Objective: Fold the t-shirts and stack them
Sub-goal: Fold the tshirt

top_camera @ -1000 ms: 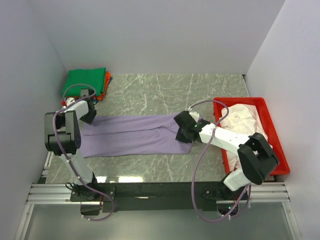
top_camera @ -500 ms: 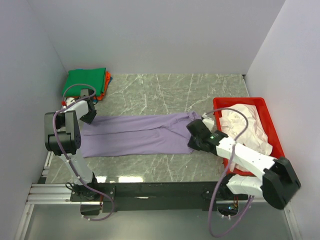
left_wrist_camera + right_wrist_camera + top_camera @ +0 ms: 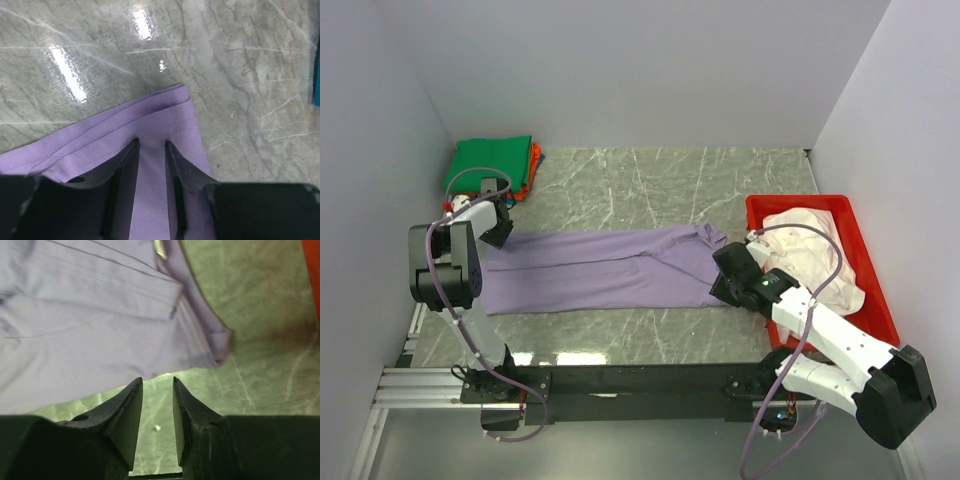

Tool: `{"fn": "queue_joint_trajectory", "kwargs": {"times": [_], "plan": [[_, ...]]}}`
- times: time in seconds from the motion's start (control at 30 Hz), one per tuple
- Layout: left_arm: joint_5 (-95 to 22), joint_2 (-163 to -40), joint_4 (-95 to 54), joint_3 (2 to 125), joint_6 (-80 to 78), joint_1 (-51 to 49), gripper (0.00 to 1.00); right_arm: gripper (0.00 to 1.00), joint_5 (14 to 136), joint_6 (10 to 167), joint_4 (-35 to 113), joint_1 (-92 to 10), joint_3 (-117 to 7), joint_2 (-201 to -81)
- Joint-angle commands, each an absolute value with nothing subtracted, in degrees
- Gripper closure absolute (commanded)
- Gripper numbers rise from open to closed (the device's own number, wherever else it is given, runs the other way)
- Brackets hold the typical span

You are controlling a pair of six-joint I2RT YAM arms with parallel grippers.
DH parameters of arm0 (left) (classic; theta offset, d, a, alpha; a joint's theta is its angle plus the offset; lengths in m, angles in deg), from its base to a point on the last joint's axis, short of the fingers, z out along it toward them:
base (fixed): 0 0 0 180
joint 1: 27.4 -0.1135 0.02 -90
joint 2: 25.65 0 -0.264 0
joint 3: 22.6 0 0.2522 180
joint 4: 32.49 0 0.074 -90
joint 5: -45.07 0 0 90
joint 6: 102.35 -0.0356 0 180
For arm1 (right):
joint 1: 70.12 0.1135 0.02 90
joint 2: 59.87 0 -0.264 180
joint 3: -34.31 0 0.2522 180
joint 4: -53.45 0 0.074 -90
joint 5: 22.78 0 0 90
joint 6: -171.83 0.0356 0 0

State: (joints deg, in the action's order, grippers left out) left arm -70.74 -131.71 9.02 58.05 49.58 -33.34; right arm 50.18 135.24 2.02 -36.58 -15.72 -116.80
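Glossy marble tabletop (image 3: 650, 190), white walls (image 3: 630, 70)

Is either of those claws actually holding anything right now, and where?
The right gripper holds nothing. The left gripper has the lavender t-shirt between its fingers near a hemmed corner; whether it pinches cannot be told.

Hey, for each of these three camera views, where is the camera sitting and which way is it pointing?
Top external: fixed above and behind the arms, looking down at the table; both arms show, with the left gripper and right gripper at opposite ends of the lavender t-shirt.
Left wrist: on the left wrist, looking down past its own fingers onto a hemmed shirt corner.
Right wrist: on the right wrist, looking past its own fingers at the shirt's other end.
Shared: all three see the lavender t-shirt.
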Motion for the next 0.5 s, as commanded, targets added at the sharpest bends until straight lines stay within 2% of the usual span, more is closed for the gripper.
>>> {"fn": "queue_joint_trajectory", "kwargs": {"times": [0.0,0.2,0.47], "plan": [[-70.6,-133.1,10.0,58.6,48.8,-33.9,0.66,0.62,49.2,133.5,3.9,-36.9,-19.9,-119.0],[-70.9,-133.1,10.2,58.5,48.7,-33.9,0.66,0.62,54.5,131.0,11.2,-41.7,-16.0,-126.3],[-70.7,-132.9,10.1,58.0,49.2,-33.9,0.66,0.63,58.5,129.6,14.2,-47.8,-9.3,-125.5]]}}
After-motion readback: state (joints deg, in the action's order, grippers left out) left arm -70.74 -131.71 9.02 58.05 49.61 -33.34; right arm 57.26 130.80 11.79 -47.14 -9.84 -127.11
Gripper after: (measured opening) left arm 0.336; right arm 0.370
